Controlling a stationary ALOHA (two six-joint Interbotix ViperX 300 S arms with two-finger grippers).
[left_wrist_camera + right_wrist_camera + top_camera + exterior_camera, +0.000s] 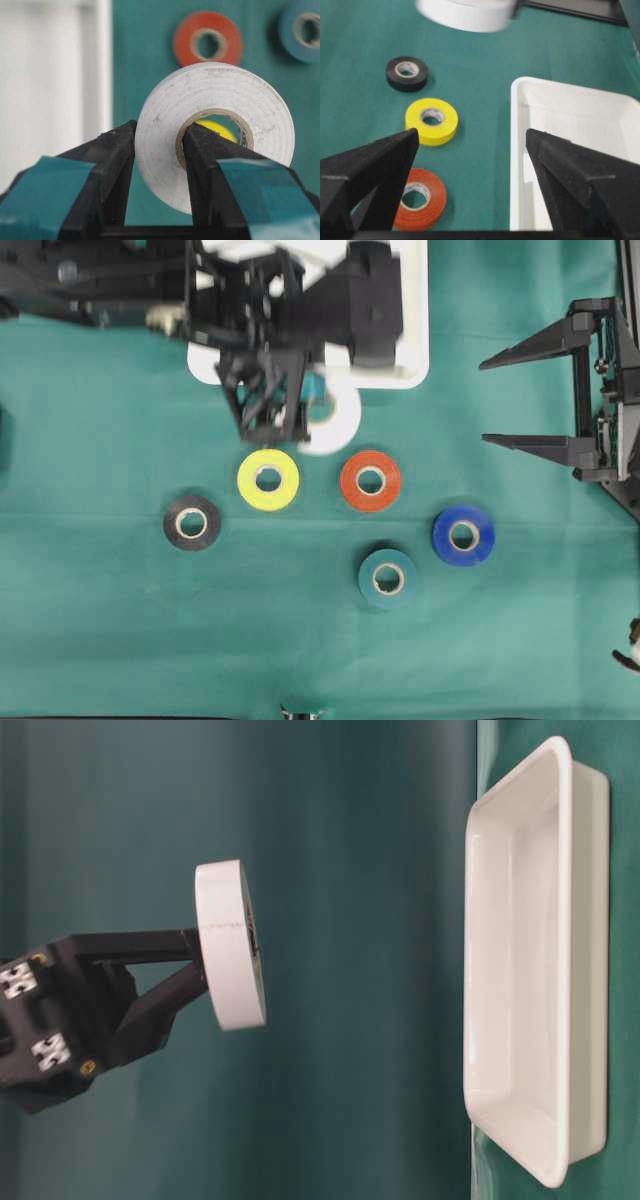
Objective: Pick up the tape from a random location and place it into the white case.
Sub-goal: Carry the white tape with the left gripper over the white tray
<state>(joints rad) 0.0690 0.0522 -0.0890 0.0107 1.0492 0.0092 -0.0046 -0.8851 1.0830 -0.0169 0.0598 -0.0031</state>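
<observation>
White tape roll (215, 135) pinched in the left tool (159, 165): one finger outside the roll, the other through its core, jaws pressed on the roll's wall. Roll hangs clear of the green bench (100, 620), near the lower rim of the white case (412, 350) in the overhead view, not inside it. Table-level view shows the roll (230, 945) well apart from the case (540, 970), held on edge. Right tool (540, 400) sits at the right side of the bench, jaws spread wide, holding nothing. On the cloth below: yellow roll (268, 480), red roll (370, 480), black roll (192, 523), blue roll (463, 535), teal roll (388, 578), all lying flat and apart from each other.
</observation>
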